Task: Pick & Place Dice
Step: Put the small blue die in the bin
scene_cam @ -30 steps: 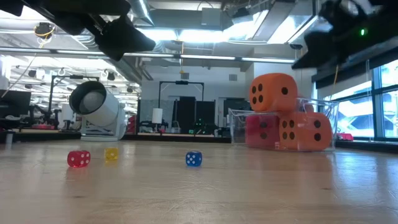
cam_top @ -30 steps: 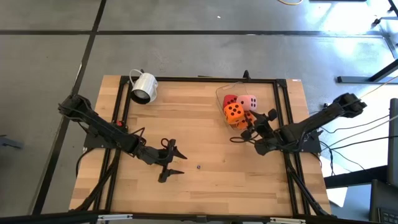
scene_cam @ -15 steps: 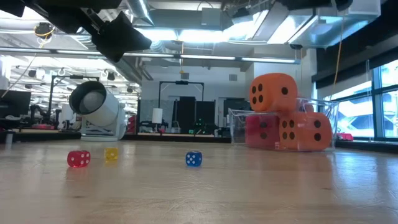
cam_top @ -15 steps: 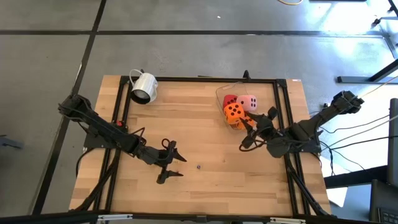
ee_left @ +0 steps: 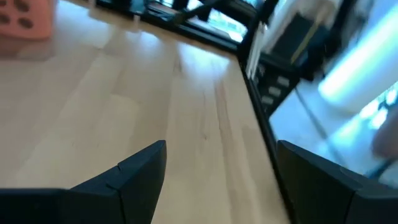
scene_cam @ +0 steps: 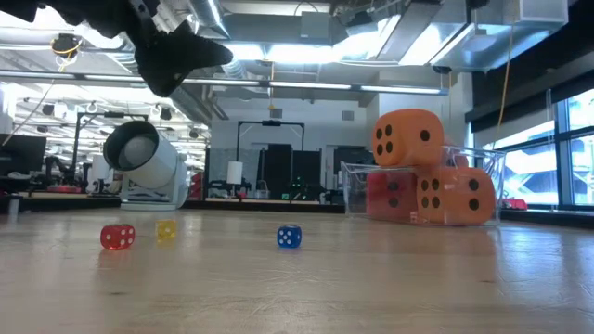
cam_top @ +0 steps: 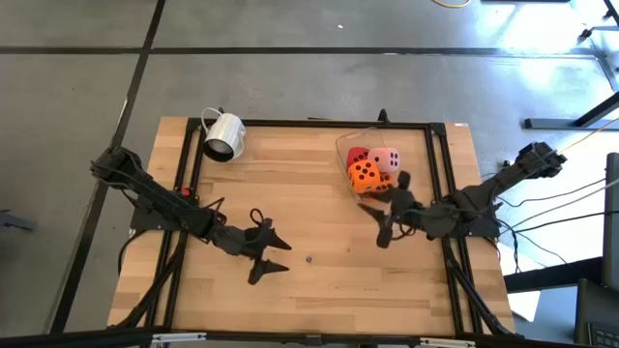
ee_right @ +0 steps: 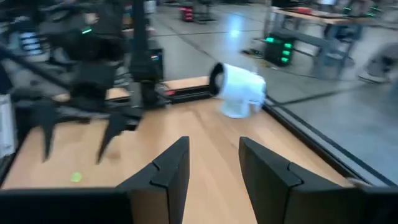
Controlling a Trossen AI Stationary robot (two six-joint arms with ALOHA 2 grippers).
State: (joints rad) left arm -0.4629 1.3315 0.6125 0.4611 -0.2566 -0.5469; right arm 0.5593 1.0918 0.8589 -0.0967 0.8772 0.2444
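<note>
A: Where are the dice located?

B: All four are seen piled at the far edge of the table [cam_top: 290,174], toward its right corner, in and beside a clear box [scene_cam: 483,167]. One orange die [cam_top: 364,174] is stacked on top; the red die [cam_top: 357,155] and the pink die [cam_top: 387,159] are seen just behind it. From table height, the second orange die [scene_cam: 455,196] is seen at the bottom of the pile.

A: Right gripper?

B: The right gripper [cam_top: 380,217] is held above the table just in front of the pile, touching nothing. Its fingers [ee_right: 168,171] are parted, nothing between them.

A: Left gripper?

B: The left gripper [cam_top: 263,251] is held near the table's middle, toward the near edge. Its fingers [ee_left: 140,171] are spread wide and empty.

A: Other items?

B: A white lamp-like cylinder is tilted on its base at the far left corner. Three tiny dice, red [scene_cam: 117,237], yellow [scene_cam: 166,230] and blue [scene_cam: 289,237], are noted on the wood.
</note>
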